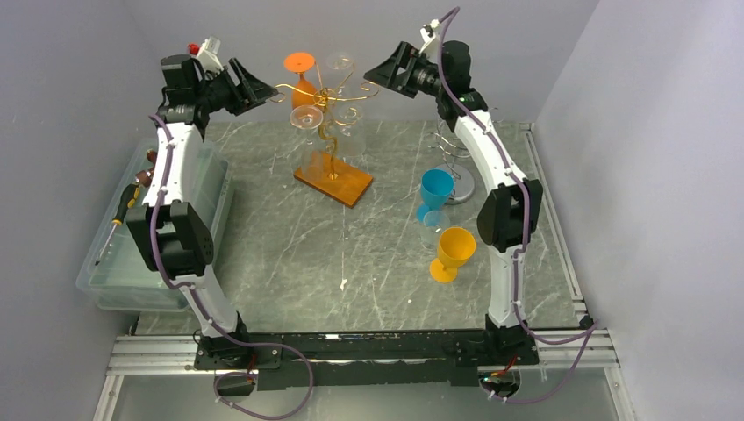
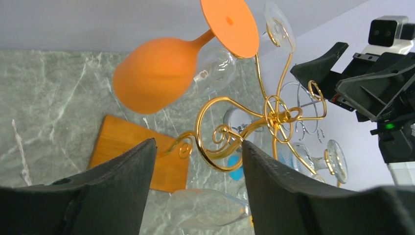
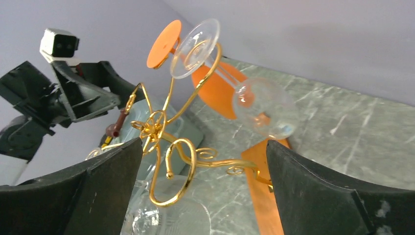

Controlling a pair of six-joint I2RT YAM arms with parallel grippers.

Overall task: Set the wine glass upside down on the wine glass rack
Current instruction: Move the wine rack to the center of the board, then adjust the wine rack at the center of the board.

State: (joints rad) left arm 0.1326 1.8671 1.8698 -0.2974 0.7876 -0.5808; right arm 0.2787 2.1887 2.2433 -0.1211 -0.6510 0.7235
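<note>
- gold wire wine glass rack (image 1: 332, 132) is seen at far centre of the marble table (image 1: 289, 263), standing on an orange wooden base (image 1: 333, 182).
- orange wine glass (image 1: 303, 83) is hung upside down on the rack's upper left branch, foot on top, bowl below; no gripper is touching it.
- clear wine glass (image 3: 262, 107) is hung just beside it on the rack, foot caught in a gold loop, bowl tilted down twd the table.
- more clear glasses are hung lower on the rack.
- left gripper (image 1: 263, 88) is held high, just left of the rack; jaws are spread, nothing is held btwn them.
- right gripper (image 1: 373, 72) is held high, just right of the rack; jaws are spread wide, nothing is gripped.
- blue glass (image 1: 435, 191) and yellow glass (image 1: 454, 252) are stood on the table nr the right arm, w/ a clear glass (image 1: 432, 226) btwn them.
- clear plastic bin (image 1: 114, 281) is set at the table's left edge, beside the left arm.
</note>
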